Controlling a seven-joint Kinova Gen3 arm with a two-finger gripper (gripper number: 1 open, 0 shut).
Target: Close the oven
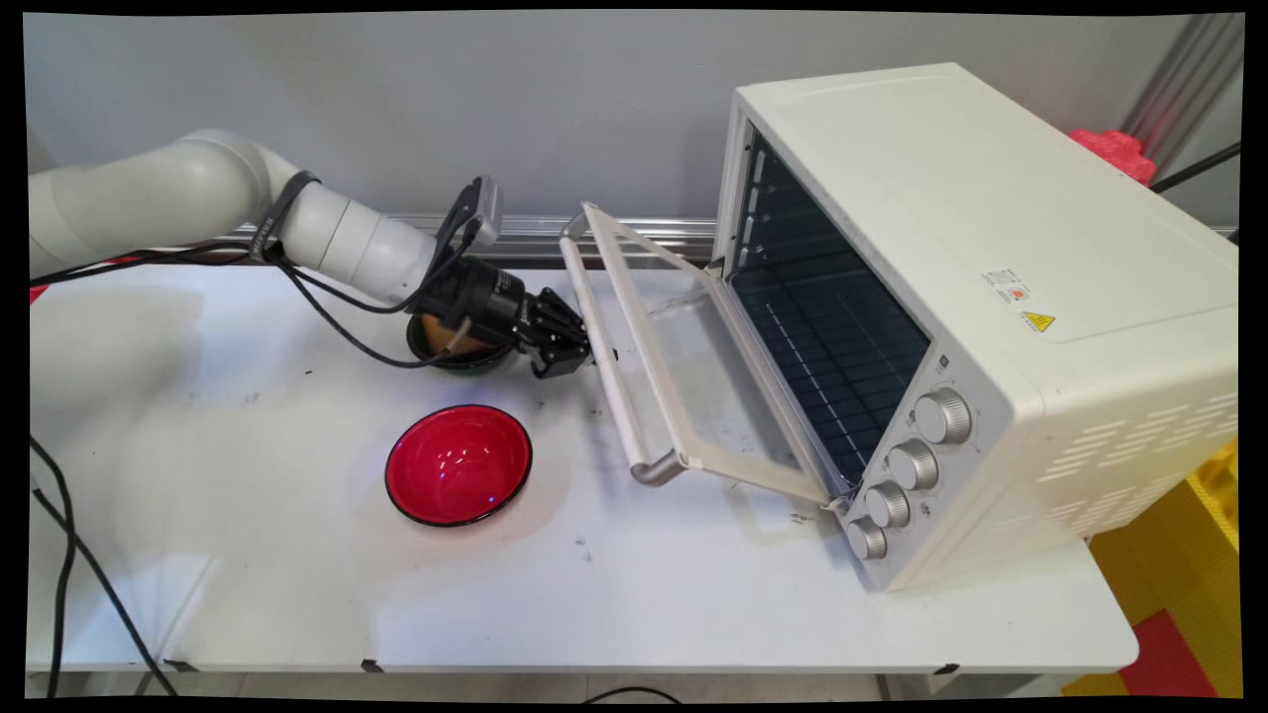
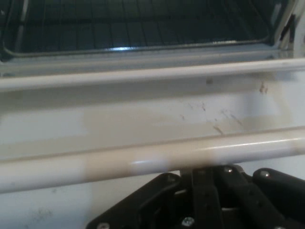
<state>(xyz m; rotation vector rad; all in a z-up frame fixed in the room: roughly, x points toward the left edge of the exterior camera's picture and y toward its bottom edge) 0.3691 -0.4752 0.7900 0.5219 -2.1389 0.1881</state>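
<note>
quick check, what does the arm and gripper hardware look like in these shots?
White arm built of rounded tubular links with smooth joints. A black strap rings it near the wrist, and black cables hang in loops beneath. A small grey camera module sits on top of the wrist. The gripper is black, with a cylindrical base and a screwed linkage.

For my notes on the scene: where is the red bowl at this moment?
In the main view the red bowl stands on the white table, left of the oven's open door and nearer the camera than the gripper.
</note>
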